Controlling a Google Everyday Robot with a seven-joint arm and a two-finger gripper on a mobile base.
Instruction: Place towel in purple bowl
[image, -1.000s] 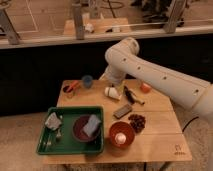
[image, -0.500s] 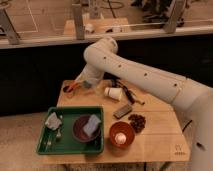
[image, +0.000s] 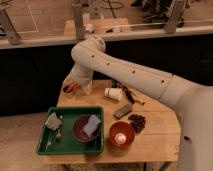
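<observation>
While the towel (image: 52, 121) lies crumpled at the left end of the green tray (image: 65, 149), close to the tray's left wall, a strip of bare tray floor separates it from the purple bowl (image: 77, 134). That bowl stands in the tray's right half, its rim near the right wall, and a blue-grey pad (image: 92, 125) lies inside it, covering much of the hollow. Just outside that wall, an orange-brown bowl (image: 121, 136) sits near the front edge of the table (image: 160, 135). The arm (image: 130, 75) reaches in from the right over the table's back part, so the room above the tray is open. The gripper (image: 74, 88) hangs at the back left corner, behind the tray, fingers spread wide, beside an orange-red thing (image: 66, 90); whether they touch, I cannot tell.
</observation>
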